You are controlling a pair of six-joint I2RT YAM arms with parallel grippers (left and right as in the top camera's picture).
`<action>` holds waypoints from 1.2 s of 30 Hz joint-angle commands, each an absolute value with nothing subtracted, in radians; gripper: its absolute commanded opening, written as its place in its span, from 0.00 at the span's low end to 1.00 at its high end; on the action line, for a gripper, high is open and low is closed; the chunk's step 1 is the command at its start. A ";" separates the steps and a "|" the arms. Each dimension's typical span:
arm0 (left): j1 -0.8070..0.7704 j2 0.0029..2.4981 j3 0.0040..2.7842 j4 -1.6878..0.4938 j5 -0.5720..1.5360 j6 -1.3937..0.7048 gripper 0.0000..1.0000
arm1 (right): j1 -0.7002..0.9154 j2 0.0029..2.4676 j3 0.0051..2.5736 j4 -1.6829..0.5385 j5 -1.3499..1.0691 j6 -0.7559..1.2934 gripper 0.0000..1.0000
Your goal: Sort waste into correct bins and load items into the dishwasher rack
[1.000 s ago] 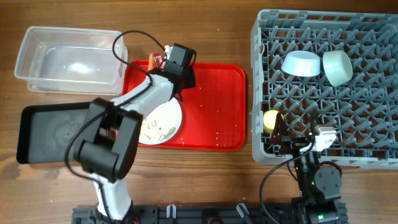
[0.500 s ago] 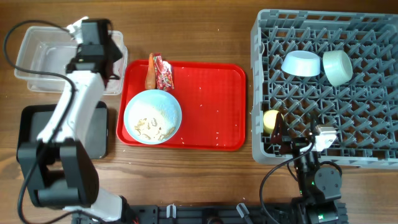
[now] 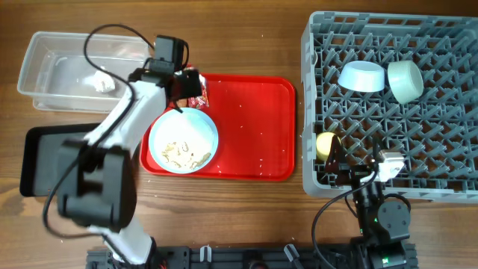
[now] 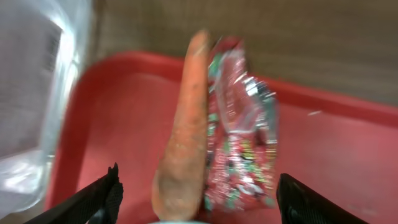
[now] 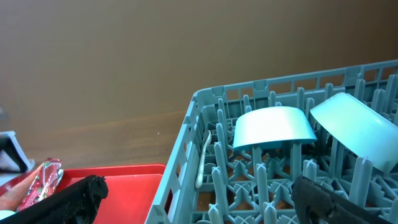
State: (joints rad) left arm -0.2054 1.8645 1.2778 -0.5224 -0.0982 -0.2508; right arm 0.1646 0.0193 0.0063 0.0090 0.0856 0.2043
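Wooden tabletop carries a red serving tray (image 3: 254, 127) at centre, a grey dishwasher rack (image 3: 310, 112) to its right, and a clear tub (image 3: 60, 60) and black tray (image 3: 41, 161) to its left. The left arm crosses the black tray and covers part of it. A crumpled tissue (image 3: 101, 84) lies in the tub. The rack holds a light blue bowl (image 3: 360, 76), pale green bowl (image 3: 405, 81), yellow cup (image 3: 326, 146) and white spoon (image 5: 204, 158). On the red tray, a plate (image 3: 200, 124) carries food scraps (image 3: 183, 153).

Left gripper (image 4: 198, 198) hovers at the tray's far-left corner, jaws spread wide, above the carrot (image 4: 183, 124) and wrapper (image 4: 239, 137). These lie side by side, apparently touching, though the view is blurred. Right gripper (image 5: 202, 199) sits at the rack's near edge beside the cup, jaws wide apart.
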 commanded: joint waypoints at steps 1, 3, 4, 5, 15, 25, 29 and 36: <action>-0.193 1.954 1.263 -0.495 -0.132 -0.223 0.79 | 0.159 0.009 0.005 0.015 0.070 0.212 1.00; -0.194 1.984 1.263 -0.490 -0.132 -0.220 0.69 | 0.159 0.009 0.005 0.015 0.070 0.212 1.00; -0.194 1.990 1.263 -0.491 -0.132 -0.220 0.65 | 0.159 0.009 0.005 0.015 0.070 0.212 1.00; -0.194 1.990 1.263 -0.491 -0.132 -0.220 0.64 | 0.159 0.009 0.005 0.015 0.070 0.212 1.00; -0.193 1.872 1.291 -0.494 -0.133 -0.220 0.30 | 0.159 0.009 0.005 0.015 0.070 0.212 1.00; -0.164 1.494 1.290 -0.950 -0.313 -0.570 0.04 | 0.159 0.009 0.005 0.015 0.070 0.212 1.00; -0.025 1.423 1.276 -1.192 -0.492 -0.802 0.04 | 0.159 0.009 0.005 0.015 0.070 0.212 1.00; 0.343 1.421 0.978 -1.007 -0.295 -1.033 0.04 | 0.159 0.009 0.005 0.015 0.070 0.212 1.00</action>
